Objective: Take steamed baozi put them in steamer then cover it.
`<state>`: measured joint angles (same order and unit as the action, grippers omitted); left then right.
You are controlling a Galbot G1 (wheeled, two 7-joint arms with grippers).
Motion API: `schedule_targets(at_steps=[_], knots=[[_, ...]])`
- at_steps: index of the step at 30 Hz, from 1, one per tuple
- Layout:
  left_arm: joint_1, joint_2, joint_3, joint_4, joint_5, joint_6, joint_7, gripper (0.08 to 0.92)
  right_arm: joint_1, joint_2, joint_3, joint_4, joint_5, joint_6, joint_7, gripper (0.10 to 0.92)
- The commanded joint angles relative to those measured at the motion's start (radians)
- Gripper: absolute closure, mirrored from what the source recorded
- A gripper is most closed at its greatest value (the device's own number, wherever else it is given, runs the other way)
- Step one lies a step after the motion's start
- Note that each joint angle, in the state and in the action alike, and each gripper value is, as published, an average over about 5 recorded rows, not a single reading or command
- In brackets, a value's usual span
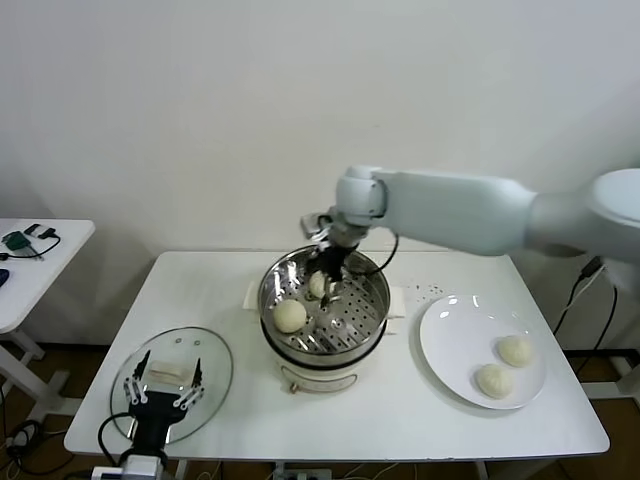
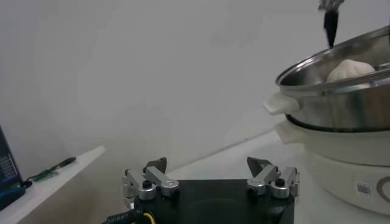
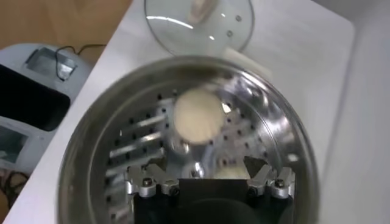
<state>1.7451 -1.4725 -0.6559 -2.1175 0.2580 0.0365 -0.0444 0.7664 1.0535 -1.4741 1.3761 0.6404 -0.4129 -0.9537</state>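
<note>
beside steamer (image 1: 372, 300) — glass lid (image 1: 205, 370), plate (image 1: 445, 335)

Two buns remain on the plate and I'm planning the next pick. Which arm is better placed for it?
Right. The right gripper hangs open over the steamer, on the plate's side, near the two baozi. The left gripper sits open over the glass lid, far across.

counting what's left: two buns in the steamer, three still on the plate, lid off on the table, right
Not quite. The head view shows two buns on the plate, not three: one and another. The rest holds: two in the steamer, at and, lid off on the table.
</note>
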Motion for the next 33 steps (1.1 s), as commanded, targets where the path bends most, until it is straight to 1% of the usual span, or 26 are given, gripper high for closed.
schedule_targets(at_steps=[1, 6, 9, 13, 16, 22, 33], knots=[[0.001, 0.006, 0.007, -0.001, 0.005, 0.001, 0.001, 0.177, 0.109, -0.268, -0.020, 0.163, -0.020, -0.138, 0.017, 0.203], [0.004, 0.005, 0.015, -0.001, 0.012, 0.002, 0.001, 0.177, 0.107, -0.437, -0.088, 0.210, -0.083, -0.077, -0.058, 0.203], [0.008, 0.005, 0.018, -0.003, 0.016, 0.002, 0.000, 0.177, 0.054, -0.511, -0.098, 0.208, -0.175, -0.024, -0.101, 0.203], [0.016, 0.005, 0.017, -0.009, 0.018, 0.002, 0.000, 0.177, -0.102, -0.564, -0.030, 0.168, -0.328, 0.031, -0.134, 0.203], [0.023, 0.006, 0.013, -0.012, 0.017, 0.001, 0.000, 0.177, -0.244, -0.584, 0.046, 0.131, -0.421, 0.052, -0.147, 0.203], [0.030, 0.003, 0.007, -0.010, 0.015, 0.000, -0.002, 0.177, -0.397, -0.583, 0.099, 0.086, -0.514, 0.068, -0.161, 0.203], [0.028, -0.011, 0.008, -0.003, 0.009, -0.002, 0.001, 0.177, -0.595, -0.544, 0.242, 0.000, -0.575, 0.074, -0.152, 0.203]])
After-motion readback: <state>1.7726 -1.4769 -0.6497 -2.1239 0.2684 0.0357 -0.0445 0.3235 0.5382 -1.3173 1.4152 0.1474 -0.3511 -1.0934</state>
